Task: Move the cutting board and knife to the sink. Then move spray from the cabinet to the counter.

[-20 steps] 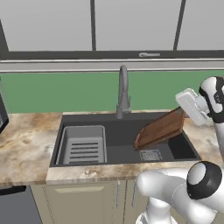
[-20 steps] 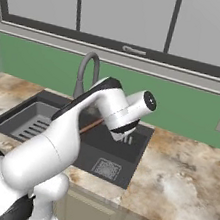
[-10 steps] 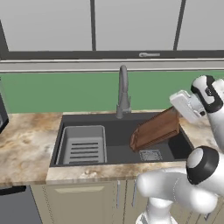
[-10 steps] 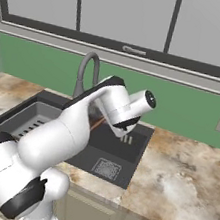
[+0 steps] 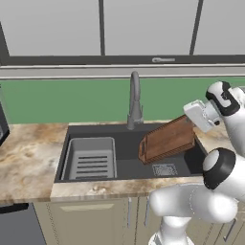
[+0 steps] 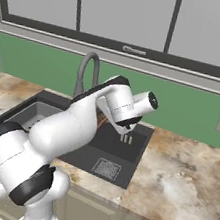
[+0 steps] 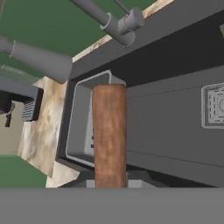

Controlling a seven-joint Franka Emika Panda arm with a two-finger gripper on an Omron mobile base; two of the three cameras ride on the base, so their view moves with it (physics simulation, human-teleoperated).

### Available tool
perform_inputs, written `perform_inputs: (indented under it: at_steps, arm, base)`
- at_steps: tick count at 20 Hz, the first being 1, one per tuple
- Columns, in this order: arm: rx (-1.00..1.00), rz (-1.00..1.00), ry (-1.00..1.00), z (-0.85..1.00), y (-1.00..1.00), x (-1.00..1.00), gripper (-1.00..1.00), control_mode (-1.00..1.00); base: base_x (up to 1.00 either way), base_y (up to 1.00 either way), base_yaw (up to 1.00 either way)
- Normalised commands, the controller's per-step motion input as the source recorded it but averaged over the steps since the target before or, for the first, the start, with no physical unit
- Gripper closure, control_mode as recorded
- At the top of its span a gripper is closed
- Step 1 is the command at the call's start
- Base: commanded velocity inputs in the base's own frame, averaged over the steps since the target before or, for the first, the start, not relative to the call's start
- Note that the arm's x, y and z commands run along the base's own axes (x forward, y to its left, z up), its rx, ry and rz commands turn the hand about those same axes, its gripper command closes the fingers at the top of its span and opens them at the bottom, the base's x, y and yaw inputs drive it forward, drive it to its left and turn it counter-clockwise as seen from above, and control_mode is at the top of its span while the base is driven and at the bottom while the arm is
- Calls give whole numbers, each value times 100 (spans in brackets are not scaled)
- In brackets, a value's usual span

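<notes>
Cutting board (image 5: pixel 167 141) has swung higher over the sink's (image 5: pixel 95 131) right basin, pincer (image 5: pixel 197 125) clamped on its end, tilted to lower in.

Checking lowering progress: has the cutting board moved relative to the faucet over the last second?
Yes. In the left base view the cutting board, held tilted over the sink, has risen slightly and edged closer to the faucet.

The arm (image 6: pixel 62 134) beside the sink (image 6: pixel 125 152) is glossy white, built of thick rounded segments. Dark grey bands ring its joints, and round dark caps close the joint ends. The hand (image 5: pixel 201 115) is a boxy white block. Two small dark fingertips (image 6: pixel 126 139) end it.
</notes>
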Motion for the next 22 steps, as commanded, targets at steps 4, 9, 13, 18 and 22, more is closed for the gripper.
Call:
perform_inputs:
  at_steps: [4, 9, 13, 18, 22]
  arm:
    - [0, 5, 0, -19, 4, 23, 100, -100]
    - [0, 3, 0, -22, 5, 23, 100, -100]
    - [0, 0, 0, -24, 12, 21, 100, -100]
    - [0, 0, 1, -21, 8, 30, 100, -100]
    - [0, 0, 8, -21, 13, 34, 100, -100]
  base:
    - [0, 0, 0]
    - [0, 0, 0]
    - [0, 0, 0]
    - [0, 0, 0]
    - [0, 0, 0]
